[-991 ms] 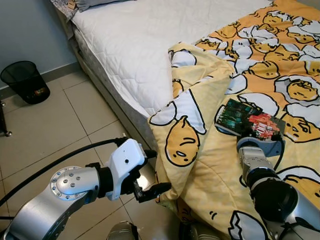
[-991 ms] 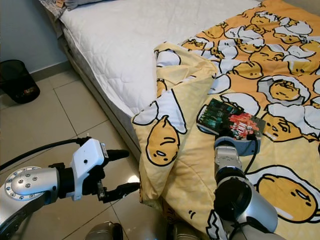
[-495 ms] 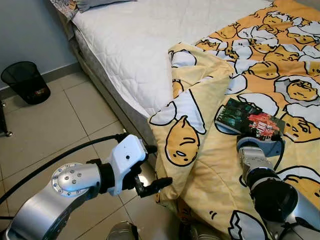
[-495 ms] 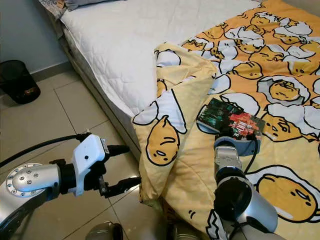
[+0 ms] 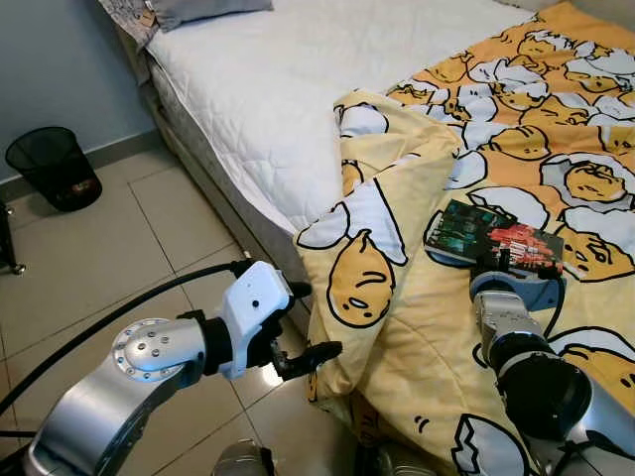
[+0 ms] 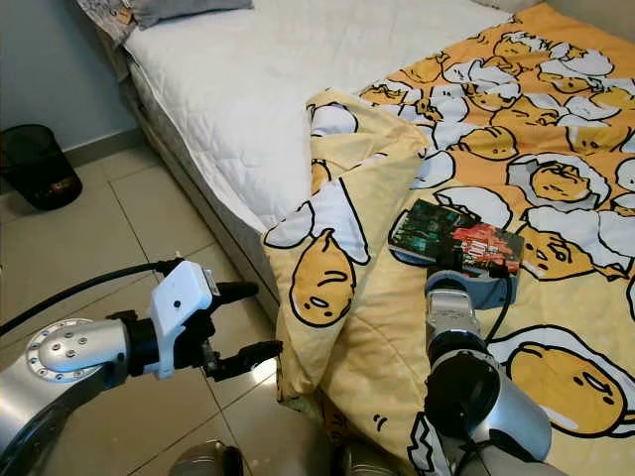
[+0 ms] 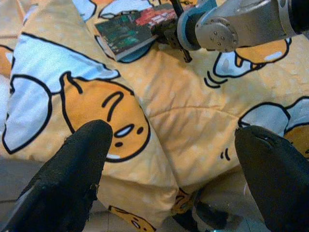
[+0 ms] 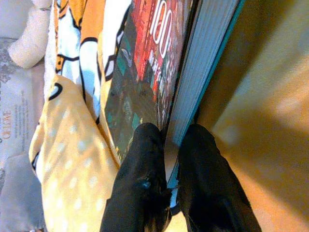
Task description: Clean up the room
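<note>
The book [image 5: 493, 241] rests tilted on the yellow blanket [image 5: 417, 327] of the bed [image 5: 268, 79], its near edge pinched by the right claw [image 8: 166, 186], while the spread left claw [image 5: 303, 322] hangs beside the blanket's drooping corner.

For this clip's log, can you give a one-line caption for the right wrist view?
Right gripper pinching the edge of a book tilted on the yellow egg-print blanket.

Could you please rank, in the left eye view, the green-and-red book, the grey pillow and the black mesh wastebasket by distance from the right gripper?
1. Green-and-red book, in the right gripper, on the duvet.
2. Grey pillow, at the bed's head.
3. Black mesh wastebasket, on the floor far left.
</note>
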